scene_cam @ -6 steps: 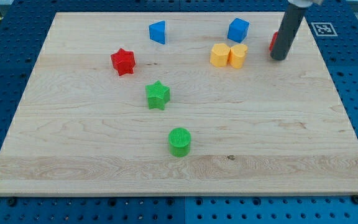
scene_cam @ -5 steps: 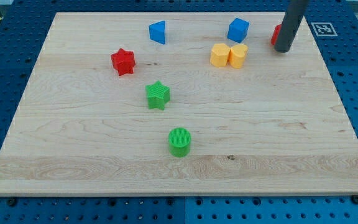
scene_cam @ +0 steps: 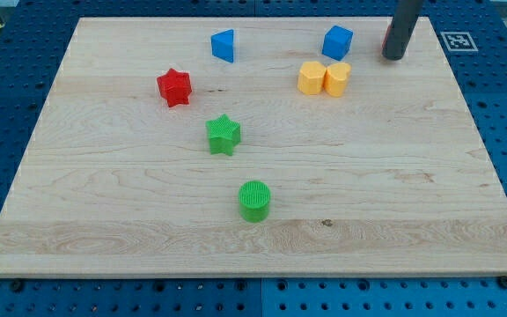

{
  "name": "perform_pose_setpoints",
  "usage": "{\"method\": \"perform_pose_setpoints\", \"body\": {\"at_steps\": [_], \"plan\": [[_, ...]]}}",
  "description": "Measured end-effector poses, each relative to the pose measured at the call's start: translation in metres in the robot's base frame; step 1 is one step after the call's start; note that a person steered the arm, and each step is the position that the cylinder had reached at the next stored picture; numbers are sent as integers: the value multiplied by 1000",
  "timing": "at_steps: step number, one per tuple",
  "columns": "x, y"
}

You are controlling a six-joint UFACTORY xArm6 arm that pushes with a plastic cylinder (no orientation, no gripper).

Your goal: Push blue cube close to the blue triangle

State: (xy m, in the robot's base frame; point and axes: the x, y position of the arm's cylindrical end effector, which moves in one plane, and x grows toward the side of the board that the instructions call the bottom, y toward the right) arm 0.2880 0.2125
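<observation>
Eight blocks sit on the wooden worktop [scene_cam: 412, 176]. My tip [scene_cam: 393, 58] is at the view's top right. No claw shows, only a dark rod, so I cannot tell open or shut. The blue cube [scene_cam: 337, 41] is near my tip, to its left. The blue triangle [scene_cam: 224, 45] is far to the left, well apart from the cube. A red block [scene_cam: 385, 37] peeks out just behind the rod. Two yellow blocks [scene_cam: 324, 77] touch each other, down and left of my tip.
</observation>
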Motion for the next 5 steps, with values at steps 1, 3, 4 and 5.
{"method": "perform_pose_setpoints", "body": {"at_steps": [1,3,4,5], "plan": [[0,0],[-6,-17],[-24,-29],[-24,-34]]}}
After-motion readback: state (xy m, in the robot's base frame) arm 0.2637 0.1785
